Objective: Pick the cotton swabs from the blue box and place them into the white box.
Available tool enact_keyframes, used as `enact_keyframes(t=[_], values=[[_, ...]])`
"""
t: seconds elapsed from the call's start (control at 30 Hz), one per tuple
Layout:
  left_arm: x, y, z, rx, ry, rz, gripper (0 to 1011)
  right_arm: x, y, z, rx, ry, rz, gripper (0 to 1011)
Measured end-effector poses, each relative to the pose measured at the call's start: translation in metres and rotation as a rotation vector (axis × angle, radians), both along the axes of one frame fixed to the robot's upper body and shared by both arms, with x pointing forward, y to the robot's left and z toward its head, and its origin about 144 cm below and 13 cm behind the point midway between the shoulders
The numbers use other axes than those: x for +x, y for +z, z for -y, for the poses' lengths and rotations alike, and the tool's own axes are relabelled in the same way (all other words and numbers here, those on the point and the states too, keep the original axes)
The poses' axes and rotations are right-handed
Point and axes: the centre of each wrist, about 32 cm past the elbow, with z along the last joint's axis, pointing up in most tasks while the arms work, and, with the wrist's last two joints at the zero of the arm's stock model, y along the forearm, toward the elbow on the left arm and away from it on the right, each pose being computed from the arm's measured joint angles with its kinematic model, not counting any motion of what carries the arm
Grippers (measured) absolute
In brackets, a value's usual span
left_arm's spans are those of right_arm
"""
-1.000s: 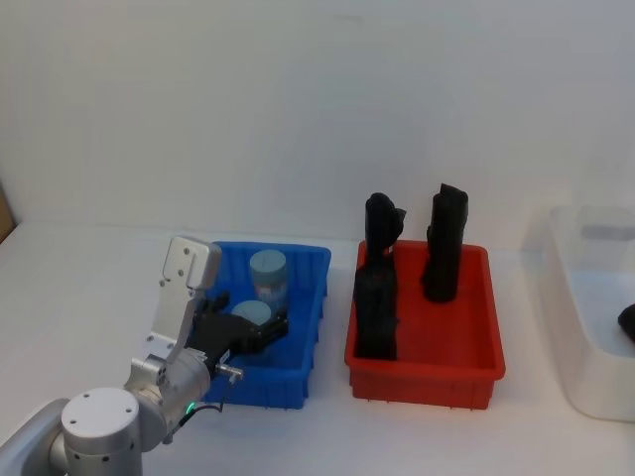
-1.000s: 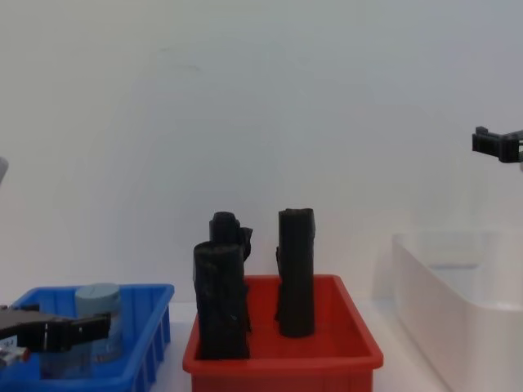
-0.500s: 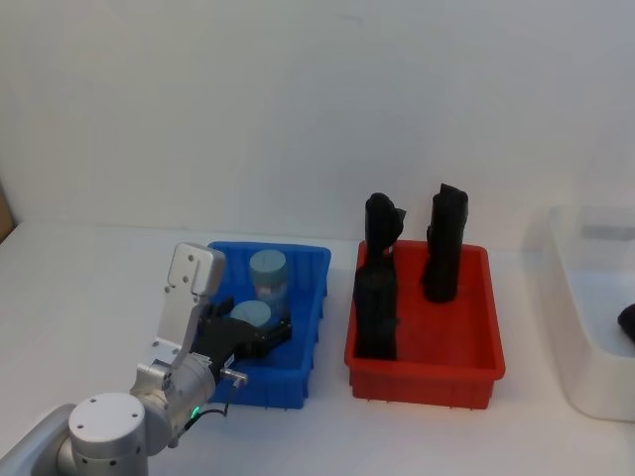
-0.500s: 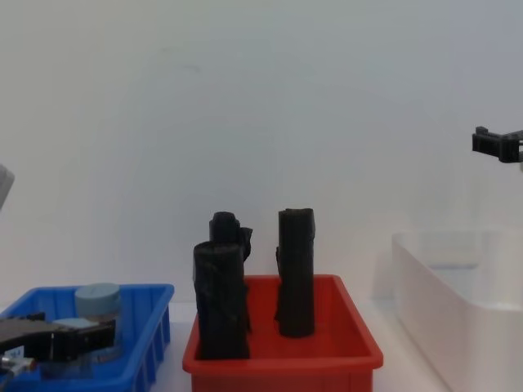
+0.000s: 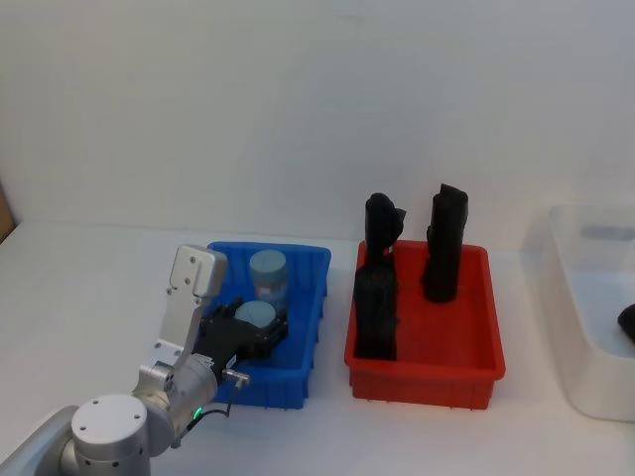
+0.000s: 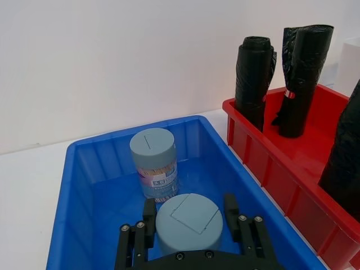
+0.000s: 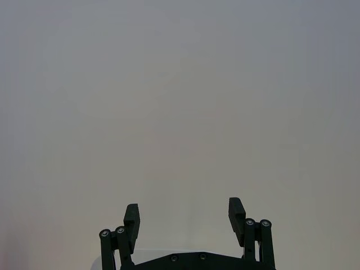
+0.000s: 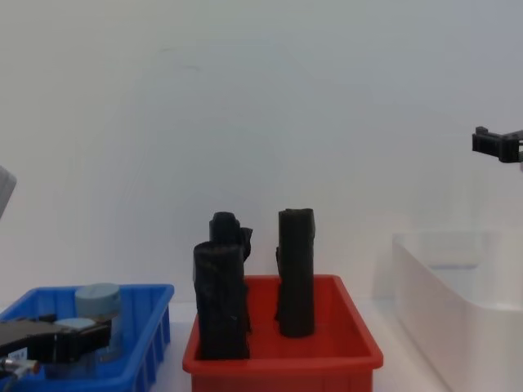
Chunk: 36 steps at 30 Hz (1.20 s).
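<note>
Judged barely begun. Counted in the blue box (image 5: 298,250): two tubs of cotton swabs, both upright, the far tub (image 6: 153,163) toward the back wall and the near tub (image 6: 188,225) just in front of it. Down inside that box, the left pincer (image 6: 188,205), closing on the near tub with a finger (image 6: 149,209) out to each side, not yet touching, just under the grey-blue lid. Not yet raised, to judge by the chest view, with its lid sitting lower than its neighbour's. High over the right side of the tabletop (image 5: 99,278), above the white box (image 5: 580,372), the right pincer (image 7: 184,214), fingers wide apart, gripping nothing, idle. Between the two boxes, a red bin (image 5: 427,375) of tall black rolls (image 5: 442,243), no part of the job. Inside the white box, a dark shape (image 5: 627,322) cut off at the edge, too little to name. Left to do, by this reading: gripping the near tub, lifting it clear, carrying it past the red bin, setting it in the white box, then the same again for the far tub.
</note>
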Motion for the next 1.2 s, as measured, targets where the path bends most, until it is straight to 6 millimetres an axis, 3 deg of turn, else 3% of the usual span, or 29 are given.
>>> enact_keyframes(t=[0.17, 1.2], values=[[0.0001, -0.0008, 0.0002, -0.001, -0.001, 0.000, 670, 0.0000, 0.0000, 0.0000, 0.000, 0.000, 0.000, 1002], [-0.0033, 0.0031, 0.0031, 0.019, 0.015, 0.048, 670, 0.0000, 0.0000, 0.0000, 0.000, 0.000, 0.000, 1002]])
